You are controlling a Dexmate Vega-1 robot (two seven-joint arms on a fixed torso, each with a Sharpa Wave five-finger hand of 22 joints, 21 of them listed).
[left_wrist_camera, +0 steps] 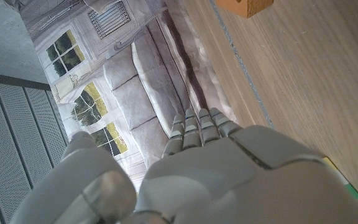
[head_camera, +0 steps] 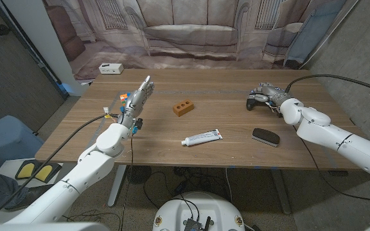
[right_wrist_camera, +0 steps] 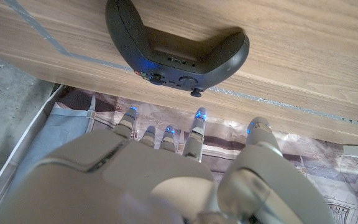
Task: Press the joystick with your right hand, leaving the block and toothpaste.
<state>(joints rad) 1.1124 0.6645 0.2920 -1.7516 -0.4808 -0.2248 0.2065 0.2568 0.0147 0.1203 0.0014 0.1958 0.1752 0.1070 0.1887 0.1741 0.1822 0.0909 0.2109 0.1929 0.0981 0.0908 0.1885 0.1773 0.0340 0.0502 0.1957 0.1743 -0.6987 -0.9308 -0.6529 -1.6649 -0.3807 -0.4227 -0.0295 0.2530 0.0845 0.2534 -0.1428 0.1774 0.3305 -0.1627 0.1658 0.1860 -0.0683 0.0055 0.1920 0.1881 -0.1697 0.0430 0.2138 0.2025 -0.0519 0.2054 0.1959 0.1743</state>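
Observation:
A black game controller (head_camera: 255, 101) lies at the table's far right; in the right wrist view the controller (right_wrist_camera: 176, 46) shows a small joystick (right_wrist_camera: 196, 93) on its near side. My right hand (head_camera: 272, 94) hovers at it with its fingers (right_wrist_camera: 196, 127) spread, just short of the joystick, holding nothing. An orange block (head_camera: 183, 108) with holes lies mid-table, and a white toothpaste tube (head_camera: 202, 137) lies nearer the front. My left hand (head_camera: 137, 97) stands raised at the left with straight fingers, empty; the left wrist view shows this left hand (left_wrist_camera: 216, 168) and a corner of the block (left_wrist_camera: 250, 6).
A colourful cube (head_camera: 123, 98) sits right beside my left hand. A black oblong pad (head_camera: 265, 136) lies in front of my right forearm. A white power strip (head_camera: 110, 68) sits on the table's far left corner. A printed sofa backdrop hangs behind.

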